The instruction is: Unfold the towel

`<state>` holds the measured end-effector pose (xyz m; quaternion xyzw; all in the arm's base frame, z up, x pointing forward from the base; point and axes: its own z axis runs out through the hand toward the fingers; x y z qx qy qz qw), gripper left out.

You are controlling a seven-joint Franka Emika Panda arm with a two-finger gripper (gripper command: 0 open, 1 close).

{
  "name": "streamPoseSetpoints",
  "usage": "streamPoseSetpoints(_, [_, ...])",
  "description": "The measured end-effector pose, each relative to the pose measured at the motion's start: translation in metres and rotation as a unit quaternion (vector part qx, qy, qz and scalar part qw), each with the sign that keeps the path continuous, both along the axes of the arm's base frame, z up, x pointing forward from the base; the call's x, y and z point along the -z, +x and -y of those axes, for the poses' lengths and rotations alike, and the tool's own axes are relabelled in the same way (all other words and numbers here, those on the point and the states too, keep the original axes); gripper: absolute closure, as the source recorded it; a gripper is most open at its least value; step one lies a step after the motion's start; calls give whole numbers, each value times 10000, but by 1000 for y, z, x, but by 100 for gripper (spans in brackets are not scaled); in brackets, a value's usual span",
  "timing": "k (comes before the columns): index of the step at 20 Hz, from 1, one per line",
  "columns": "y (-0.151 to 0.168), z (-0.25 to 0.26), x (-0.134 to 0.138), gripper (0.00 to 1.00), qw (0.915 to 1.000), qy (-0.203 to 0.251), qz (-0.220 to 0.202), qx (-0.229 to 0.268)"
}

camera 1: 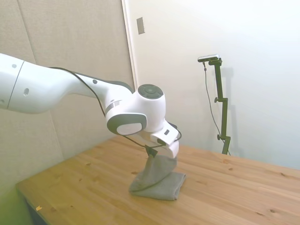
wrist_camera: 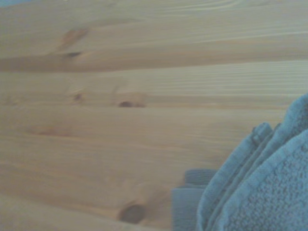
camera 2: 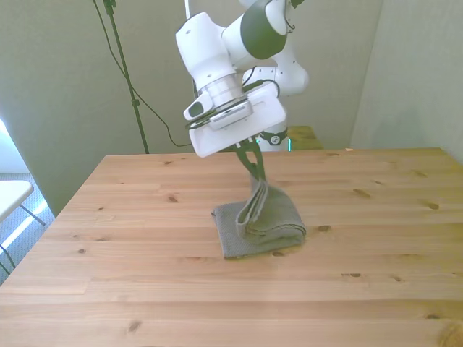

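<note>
**Towel pinched at one edge, partly raised off the worktop**

Claw (camera 2: 252, 160) clamped on the towel (camera 2: 260, 225), dark fingers closed together on an upper edge of the cloth, just below the white wrist housing. Seen from the front: pinched part drawn up into a narrow, layered strip that rises from the towel's side toward the front view's right; remaining cloth lying flat and still folded on the worktop (camera 2: 145, 238), near its middle. Several stacked layers visible along the lifted strip and at the rounded fold beneath it.

Seen from the side: towel (camera 1: 159, 180) hanging as a tapering drape from the claw (camera 1: 151, 151) down to a folded bundle resting on the worktop (camera 1: 225, 192), arm slanting down over it.

Close wrist view, somewhat blurred: towel (wrist_camera: 260, 187) with its looped texture and layered edges showing, bare wooden worktop (wrist_camera: 120, 120) with knots beside it.
</note>
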<state>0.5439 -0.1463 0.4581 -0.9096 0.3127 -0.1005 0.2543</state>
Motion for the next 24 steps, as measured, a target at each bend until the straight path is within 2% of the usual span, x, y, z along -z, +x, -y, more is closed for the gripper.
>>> streamPoseSetpoints(3, [-2,-35,-2,100,9966,168,-175,-783])
streamPoseSetpoints(8, [-5,-61,-3,100,9807,318,-428,-1883])
streamPoseSetpoints(9, [-3,-67,0,0,9760,321,-445,-2108])
streamPoseSetpoints(14, [6,-109,17,0,9447,392,-450,-3225])
streamPoseSetpoints(16, [7,-127,19,0,9363,347,-452,-3465])
streamPoseSetpoints(18, [6,-138,21,0,9315,312,-479,-3591])
streamPoseSetpoints(24, [4,-153,26,0,9246,316,-502,-3764])
